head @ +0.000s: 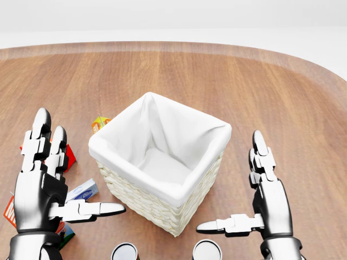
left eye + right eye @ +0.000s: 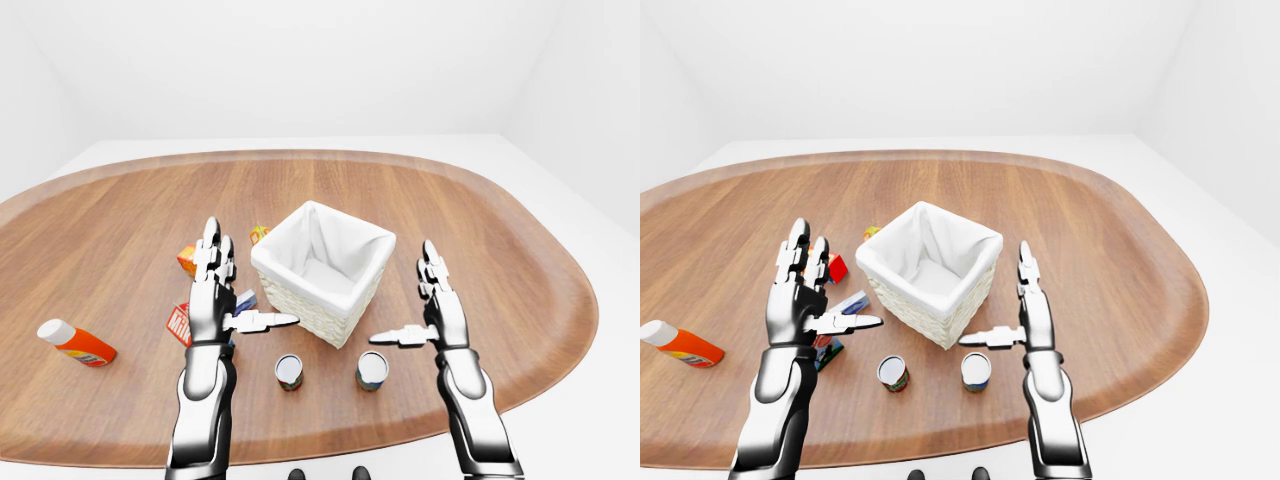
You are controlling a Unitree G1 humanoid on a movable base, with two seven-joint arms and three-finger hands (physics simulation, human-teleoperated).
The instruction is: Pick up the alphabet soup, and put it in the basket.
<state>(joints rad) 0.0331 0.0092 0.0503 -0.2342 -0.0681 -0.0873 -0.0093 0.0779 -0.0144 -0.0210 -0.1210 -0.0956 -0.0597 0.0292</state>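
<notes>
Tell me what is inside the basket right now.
The basket holds only its white cloth lining; the bare bottom shows and no can lies there. The wall nearest the camera hides a strip of the floor, so that corner cannot be checked.
</notes>
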